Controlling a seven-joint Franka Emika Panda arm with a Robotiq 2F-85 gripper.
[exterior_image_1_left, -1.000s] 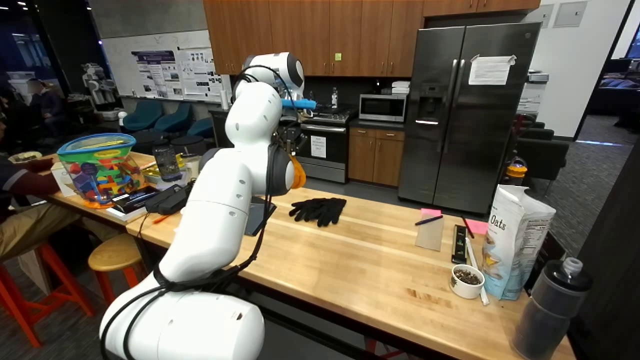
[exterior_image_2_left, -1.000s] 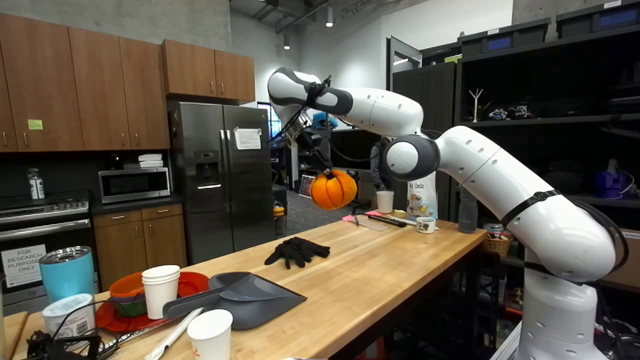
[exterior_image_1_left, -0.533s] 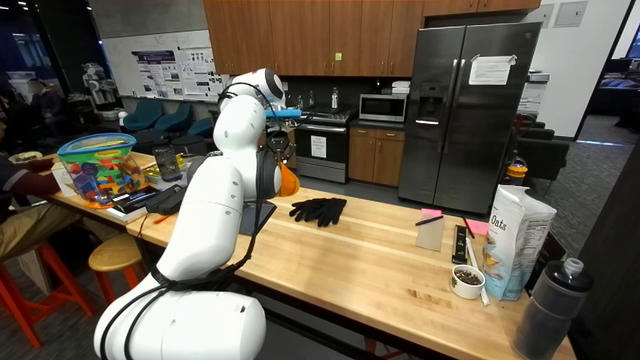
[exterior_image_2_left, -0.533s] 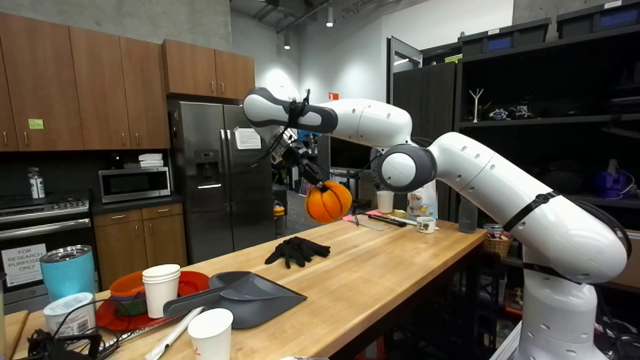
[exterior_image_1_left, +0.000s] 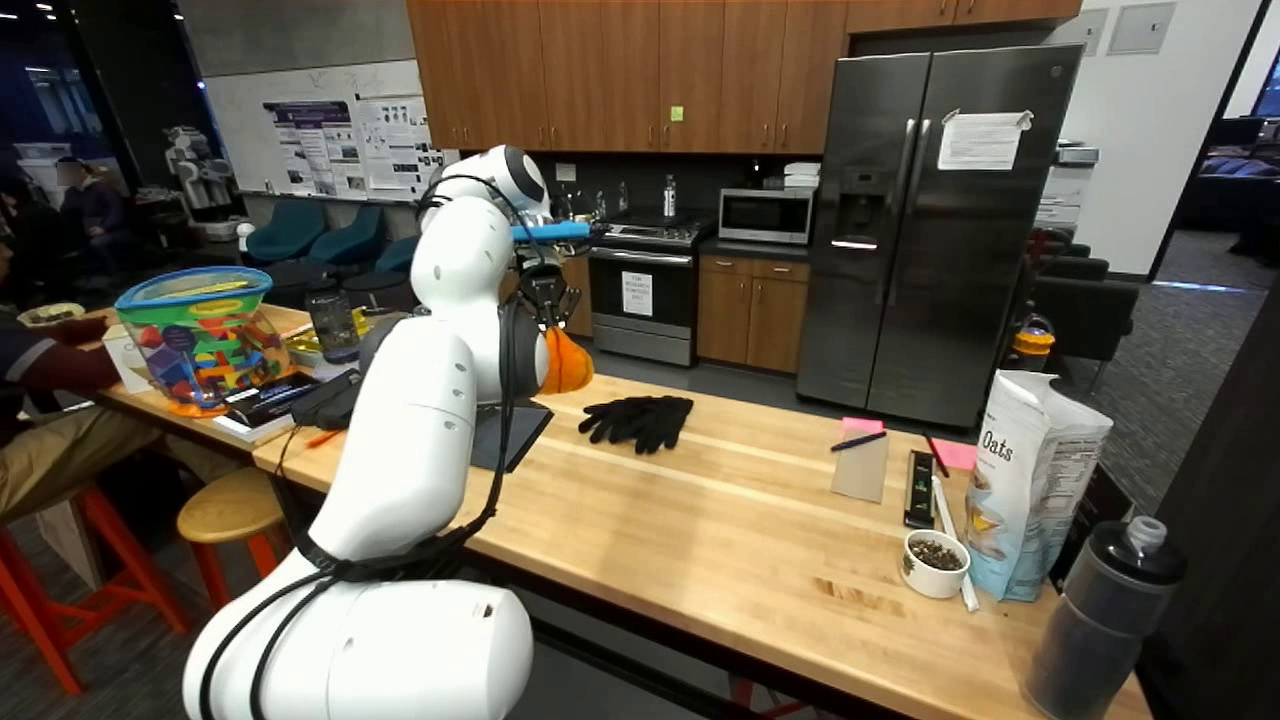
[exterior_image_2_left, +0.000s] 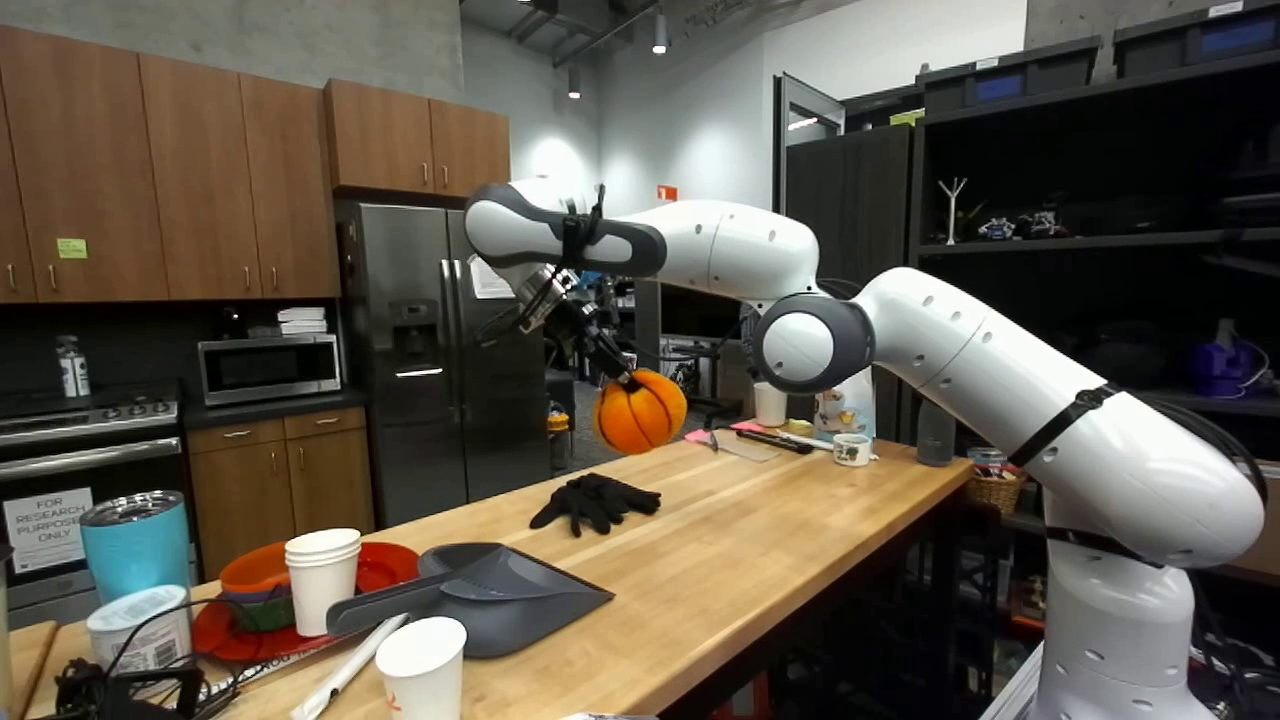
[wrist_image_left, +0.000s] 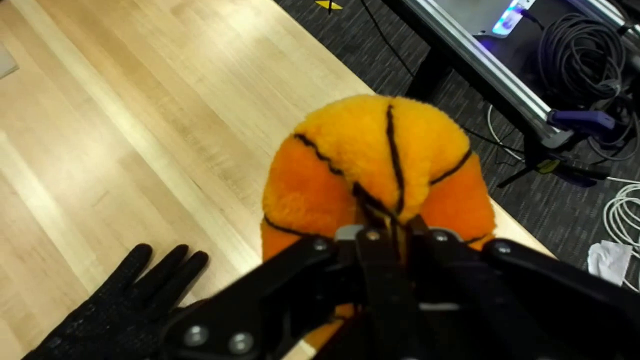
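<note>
Wrist view: plush ball (wrist_image_left: 380, 165) is pinched by gripper (wrist_image_left: 392, 227) above table (wrist_image_left: 165, 110); holding step is presumed; clearance from glove (wrist_image_left: 112, 312) is advised next.

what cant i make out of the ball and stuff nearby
Plush ball: lower part mostly behind the gripper in the wrist view; one side behind the arm in an exterior view.
Black glove: cut off by the wrist view's bottom edge.
Dustpan: partly behind the arm in an exterior view.
</note>
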